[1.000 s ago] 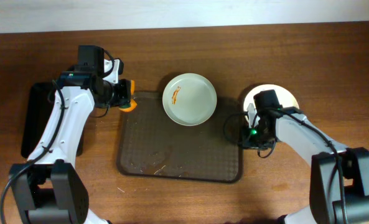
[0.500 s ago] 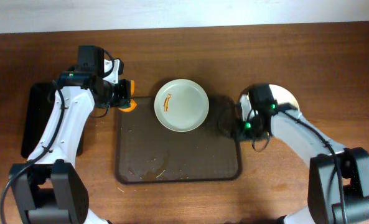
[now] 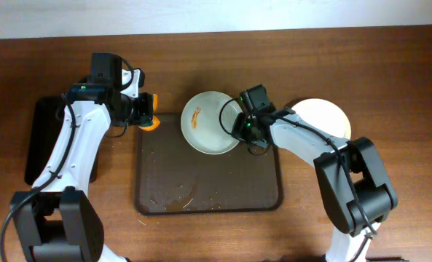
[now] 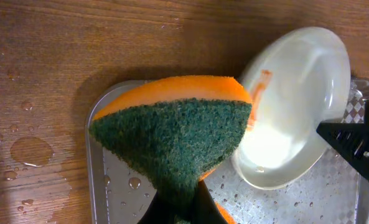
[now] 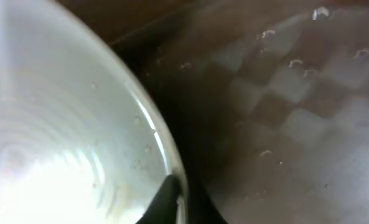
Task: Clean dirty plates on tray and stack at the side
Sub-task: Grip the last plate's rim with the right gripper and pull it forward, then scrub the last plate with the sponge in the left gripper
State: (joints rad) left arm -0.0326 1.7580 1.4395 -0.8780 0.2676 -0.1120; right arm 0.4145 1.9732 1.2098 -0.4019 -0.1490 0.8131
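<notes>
Our left claw is clamped on an orange-and-green sponge above the tray corner. Our right claw straddles the right rim of the sauce-smeared plate, which lies at the tray's far edge. We cannot tell whether this claw grips the plate.

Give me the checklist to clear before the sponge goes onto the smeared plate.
1. Sponge gripped by the left gripper, orange side outward: ok.
2. Smear uncovered, on the side of the plate nearer the sponge: ok.
3. Plate fully inside the tray: not ok, it overhangs the far rim.
4. Right gripper holding the plate firmly: cannot tell. One finger sits at the rim, but the grip itself is out of sight.
5. Path from sponge to smear free of other things: ok.
6. Stacking spot ready: ok. A clean plate lies to the right of the tray.
</notes>
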